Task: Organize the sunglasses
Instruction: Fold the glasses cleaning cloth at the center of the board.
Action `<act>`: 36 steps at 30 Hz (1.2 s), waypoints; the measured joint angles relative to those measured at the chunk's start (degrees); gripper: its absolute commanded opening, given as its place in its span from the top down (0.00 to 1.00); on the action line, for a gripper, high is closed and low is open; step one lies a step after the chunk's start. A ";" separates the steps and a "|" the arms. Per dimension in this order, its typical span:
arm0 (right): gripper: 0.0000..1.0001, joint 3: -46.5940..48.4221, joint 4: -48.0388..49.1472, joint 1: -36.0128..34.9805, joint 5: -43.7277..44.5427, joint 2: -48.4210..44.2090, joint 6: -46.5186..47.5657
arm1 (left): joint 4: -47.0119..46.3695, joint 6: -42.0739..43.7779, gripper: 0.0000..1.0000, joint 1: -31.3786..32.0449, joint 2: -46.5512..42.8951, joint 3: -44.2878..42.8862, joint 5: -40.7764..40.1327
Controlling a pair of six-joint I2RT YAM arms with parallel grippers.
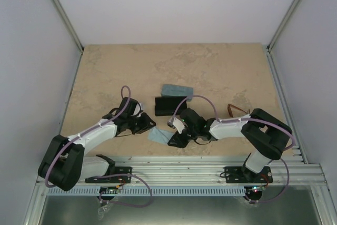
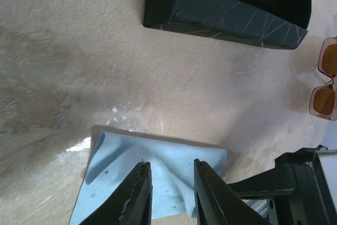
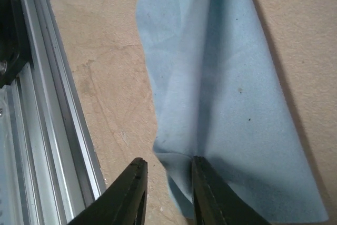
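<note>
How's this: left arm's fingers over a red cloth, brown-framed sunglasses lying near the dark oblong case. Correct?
No: the left wrist view shows a light-blue cloth, not red. The left arm's fingers are over it; the brown-framed sunglasses lie near the dark oblong case.

Wide open across the far half of the table, corner to corner. Crowded at the middle toward the near edge: grey-blue case just beside black case, light-blue cloth in front, hemmed in by left arm and right arm. Barred along the near edge by a metal rail. Partly blocked near the right edge by brown sunglasses. Passable along the left edge.
</note>
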State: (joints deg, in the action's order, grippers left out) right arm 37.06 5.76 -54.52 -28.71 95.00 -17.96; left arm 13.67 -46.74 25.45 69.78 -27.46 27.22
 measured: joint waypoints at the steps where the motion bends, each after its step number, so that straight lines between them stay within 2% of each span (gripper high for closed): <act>1: 0.78 0.00 -0.26 -0.09 0.00 0.00 0.00 | -0.46 -0.04 0.75 0.00 0.33 -0.07 0.35; 9: 0.90 0.04 -0.48 -1.60 -0.24 0.11 0.42 | -2.82 -0.81 0.76 0.00 0.92 -0.13 1.66; 13: 0.89 0.22 -0.81 -2.23 -0.46 0.92 0.63 | -3.13 -1.11 0.76 0.00 0.92 -0.13 1.92; 20: 0.78 -0.11 -1.60 -2.27 1.07 -1.05 -0.81 | -3.43 -1.62 0.81 0.00 0.92 0.11 2.05; 26: 0.83 0.22 -1.97 -2.25 7.21 -6.16 -5.42 | -3.87 -2.69 0.89 0.44 0.92 2.58 2.08; 30: 0.87 2.25 -3.02 -2.60 9.55 -4.98 -7.65 | -4.26 -3.67 0.89 1.88 1.55 4.02 2.03; 36: 0.88 4.33 -7.06 -3.10 11.78 -0.83 -8.96 | -3.63 -4.31 0.90 2.40 3.82 4.13 -0.33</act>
State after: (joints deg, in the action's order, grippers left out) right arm 41.39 -1.30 -57.63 -16.93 94.17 -26.92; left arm 10.04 -51.05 27.86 73.60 -23.33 26.89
